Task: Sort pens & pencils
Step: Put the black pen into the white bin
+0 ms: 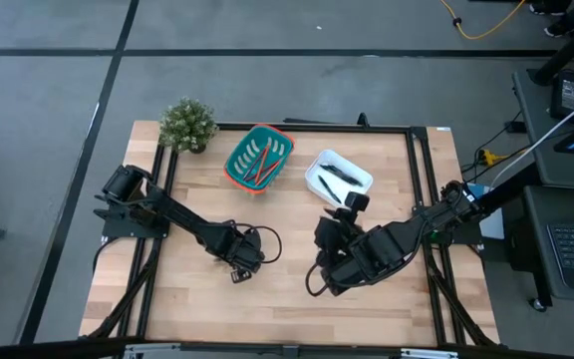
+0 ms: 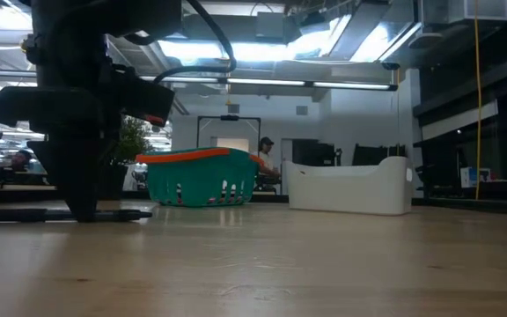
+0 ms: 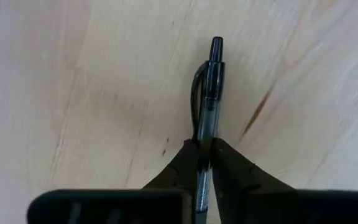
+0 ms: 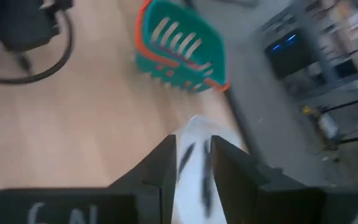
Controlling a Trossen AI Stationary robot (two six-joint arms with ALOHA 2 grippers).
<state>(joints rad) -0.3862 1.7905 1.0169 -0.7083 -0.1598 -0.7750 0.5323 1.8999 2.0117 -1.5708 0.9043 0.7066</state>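
One pen [image 3: 209,93], with a clear barrel and a black clip, lies on the wood in the near-left part of the table. My left gripper [image 3: 205,146] stands over it and is shut on it, as the low view [image 2: 82,207] and the high view [image 1: 239,257] also show. More black pens [image 1: 339,177] lie in the white tray [image 1: 319,165]. Orange-red pencils [image 1: 262,165] lie in the teal basket [image 1: 235,165]. My right gripper [image 4: 192,140] is open and holds nothing. It hovers just near of the tray [image 4: 194,124], and through its gap two pens [image 4: 185,158] show. My left gripper pinches the pen's clear barrel [image 3: 205,134] just below the clip, between its two fingertips [image 3: 188,162]. It comes from above, pointing down, with the fingers across the pen. The pen [image 2: 60,214] lies level along the table top under the gripper.
A small potted plant [image 1: 187,124] stands at the far-left corner. The basket [image 2: 202,176] and the tray [image 2: 350,185] sit side by side toward the far edge. A black frame [image 1: 422,179] borders the table. Bare wood lies between the two arms and along the near edge.
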